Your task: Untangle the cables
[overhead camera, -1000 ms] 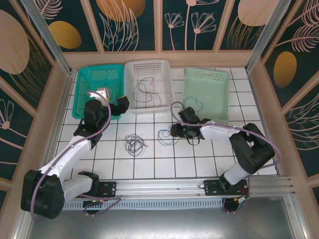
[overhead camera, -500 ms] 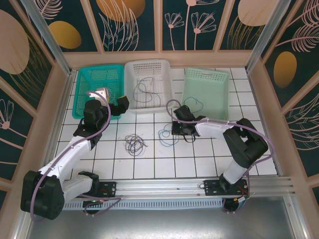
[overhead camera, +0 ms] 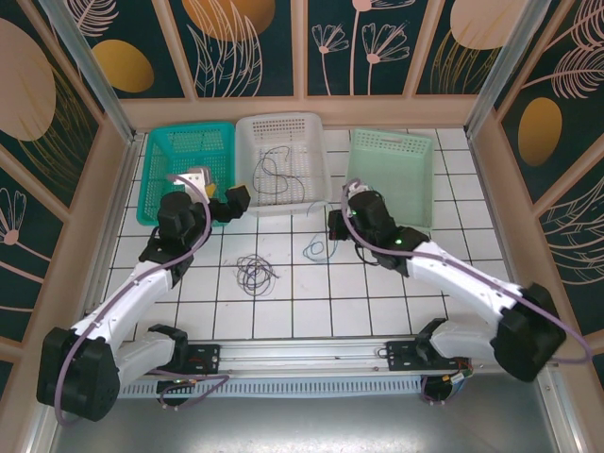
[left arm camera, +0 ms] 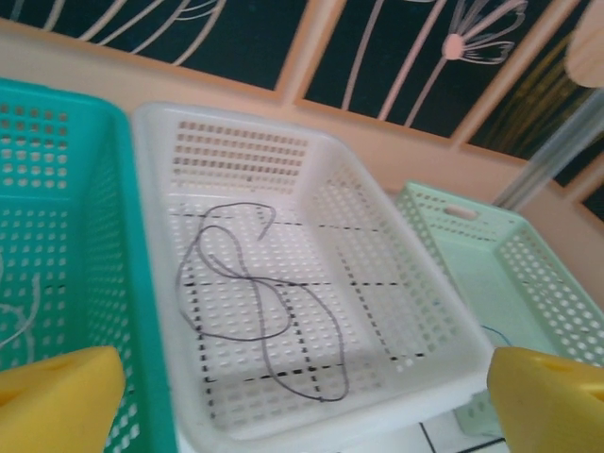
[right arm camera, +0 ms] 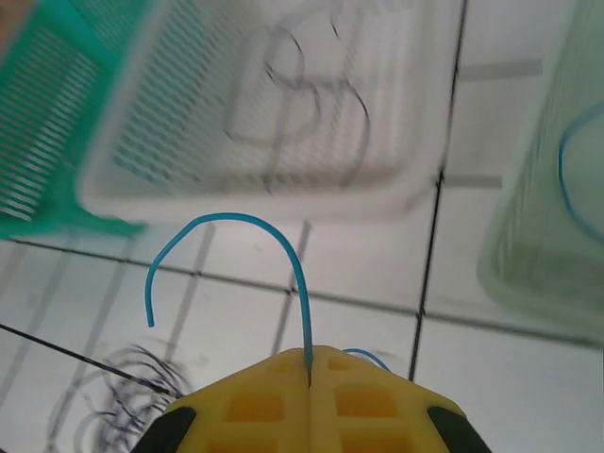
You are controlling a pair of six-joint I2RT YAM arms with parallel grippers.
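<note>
Our right gripper (right arm camera: 310, 363) is clenched on the blue cable (right arm camera: 247, 219) arcing just ahead of its tips (left gripper (left arm camera: 302, 406) gapes, empty); we should lift slowly, clear of the dark tangle (right arm camera: 132, 396) below-left.

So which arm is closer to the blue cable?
Right arm. Its jaws pinch the blue cable; the left arm sits apart, beside the teal basket.

Blue cable (right arm camera: 304, 302), dark cables (overhead camera: 255, 272), teal basket (overhead camera: 184, 153), white basket (overhead camera: 300, 142), mint basket (overhead camera: 394, 175).
</note>
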